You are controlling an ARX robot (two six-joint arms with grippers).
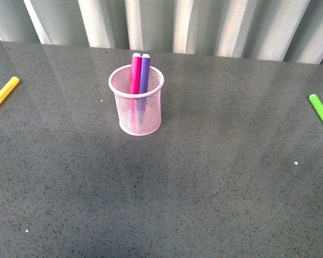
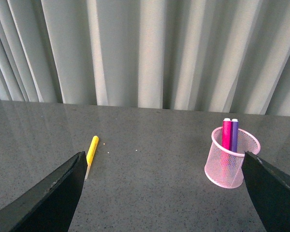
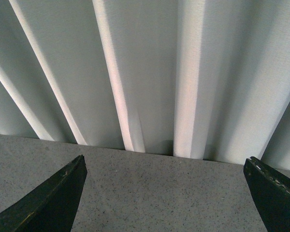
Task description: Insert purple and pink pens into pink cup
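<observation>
The pink cup (image 1: 135, 103) stands upright on the dark speckled table, left of centre toward the back. Inside it the pink pen (image 1: 135, 73) and the purple pen (image 1: 145, 73) stand side by side, white tips above the rim. Neither arm shows in the front view. In the left wrist view the pink cup (image 2: 230, 162) with the pink pen (image 2: 226, 135) and purple pen (image 2: 234, 135) sits beside one finger of my left gripper (image 2: 164, 193), which is open and empty. My right gripper (image 3: 164, 193) is open over bare table, holding nothing.
A yellow marker (image 1: 4, 94) lies at the table's left edge, also in the left wrist view (image 2: 92, 150). A green marker (image 1: 322, 114) lies at the right edge. Pleated pale curtains (image 1: 172, 24) hang behind the table's back edge.
</observation>
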